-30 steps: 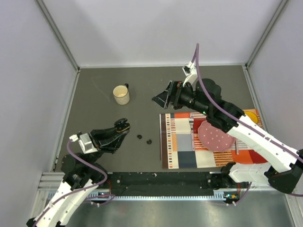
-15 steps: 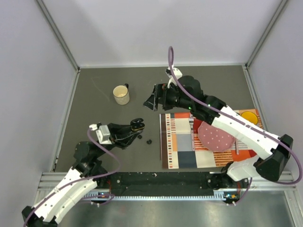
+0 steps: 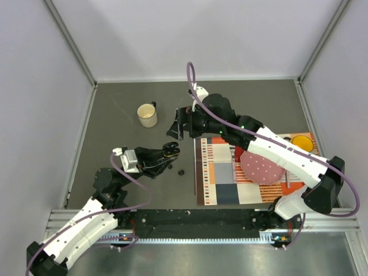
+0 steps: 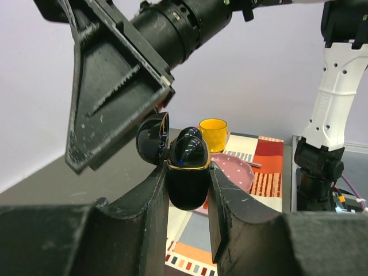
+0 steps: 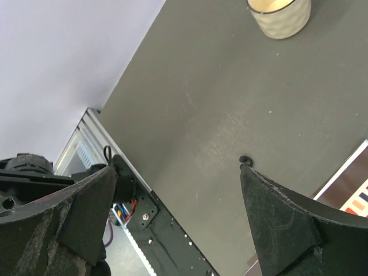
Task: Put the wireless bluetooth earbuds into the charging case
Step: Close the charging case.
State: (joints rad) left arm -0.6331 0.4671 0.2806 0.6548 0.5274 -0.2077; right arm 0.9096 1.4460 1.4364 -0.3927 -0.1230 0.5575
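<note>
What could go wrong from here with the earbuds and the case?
The open right gripper hangs close to the open charging case pinched in the left gripper; it might knock the lid or dislodge the case. An earbud lies loose on the table, tiny against those fingers, so a pinch could flick it away.

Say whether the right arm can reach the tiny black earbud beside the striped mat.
Probably yes: the tiny black earbud lies uncovered, the open right gripper near it, though the left gripper holding the black case crowds the way.
</note>
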